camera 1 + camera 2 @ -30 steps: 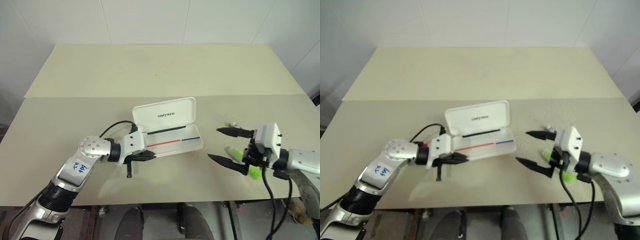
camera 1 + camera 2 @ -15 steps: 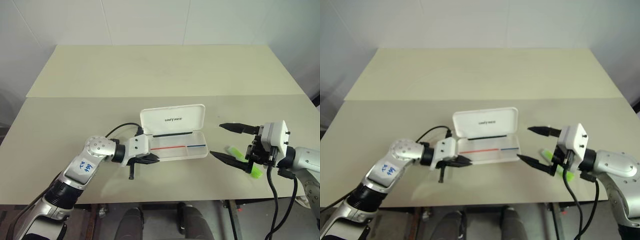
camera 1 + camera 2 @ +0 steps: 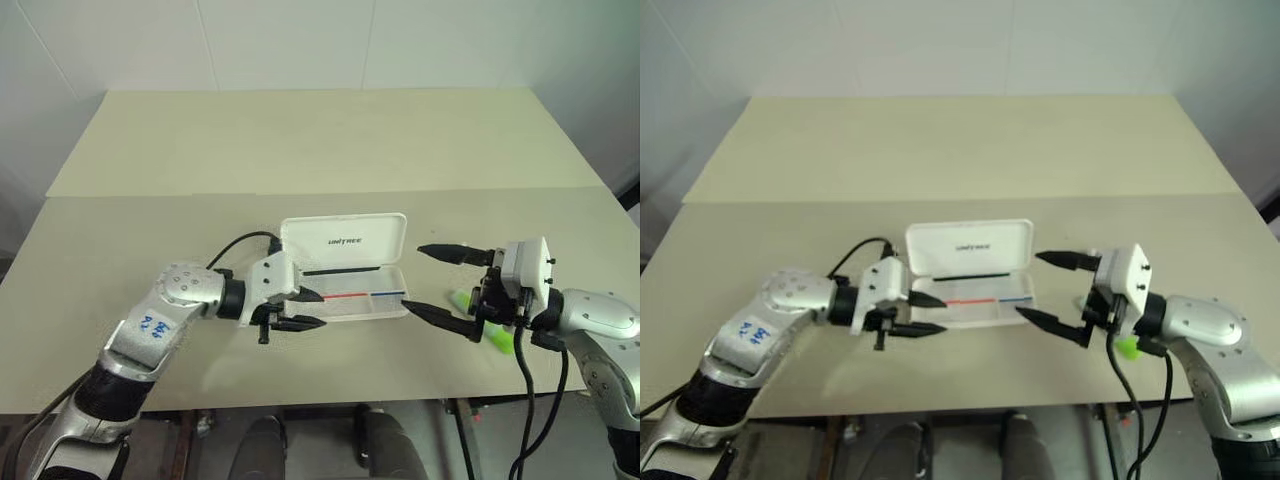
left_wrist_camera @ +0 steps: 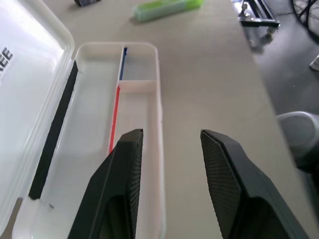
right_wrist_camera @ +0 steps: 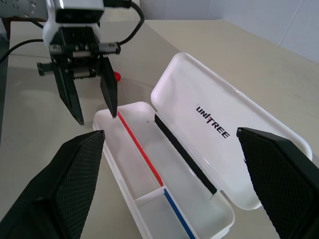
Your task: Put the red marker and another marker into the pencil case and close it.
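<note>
Loading the flat white hard-plastic pencil case [image 3: 345, 242] comes first, and it is ready for that. It sits at the centre of the head views with its printed lid standing open behind the tray. The tray, with its thin red and blue stripes, holds no marker yet.

Your left gripper [image 3: 318, 309] is at the case's left end, its two black fingers parted and pinching nothing. In its wrist view they straddle the tray's near wall, one finger over the inside and one over the table. Lift clear before you move sideways, or you may drag the light case or tip the lid shut.

A small red spot [image 5: 117, 75] shows behind that gripper in the right wrist view. It may be the cap of the slim black red marker, but you cannot tell from here, so find the pen before you commit.

The short, chunky lime-green highlighter [image 3: 498, 338] lies on the beige tabletop [image 3: 300, 150] at the lower right of the head views. It is partly hidden under your right gripper [image 3: 412, 277], whose fingers are spread wide and empty, reaching towards the case's right end.

To pick up the highlighter, pull back over it and set the fingers across its short width near the middle. Come down squarely, because a smooth round barrel probably rolls if only one finger touches it.
</note>
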